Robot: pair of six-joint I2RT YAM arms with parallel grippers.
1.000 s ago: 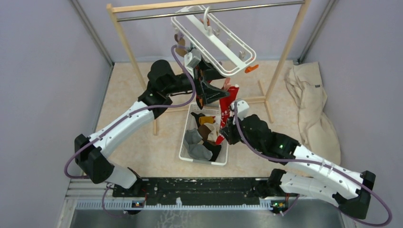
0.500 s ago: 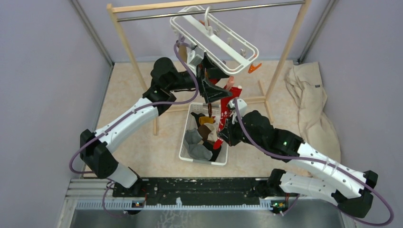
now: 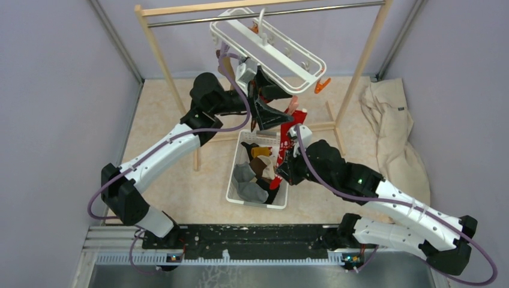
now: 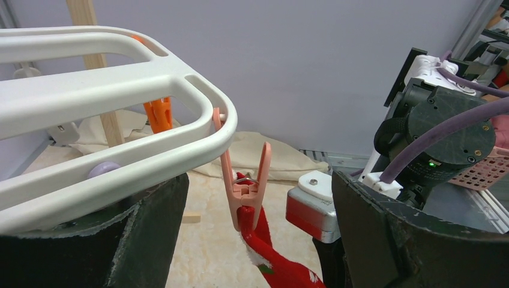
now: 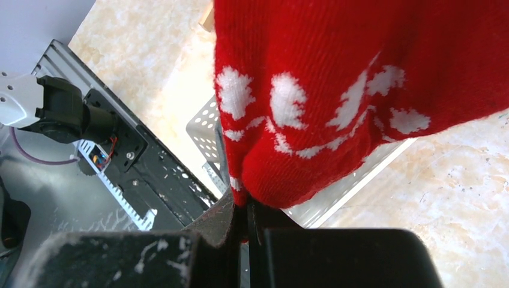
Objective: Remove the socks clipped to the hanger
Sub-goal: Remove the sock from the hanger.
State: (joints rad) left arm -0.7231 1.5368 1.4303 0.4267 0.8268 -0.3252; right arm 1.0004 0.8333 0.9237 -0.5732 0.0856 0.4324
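Right hand [image 5: 246, 210] pinches the red sock [image 5: 336, 90]; left hand [image 4: 258, 237] gapes around the pink clip [image 4: 246, 180].

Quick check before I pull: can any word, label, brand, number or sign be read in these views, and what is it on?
No text can be read in any view.
Dark tag on the beige cloth: too small to read.
White marks on the red sock: a knitted pattern, not letters.
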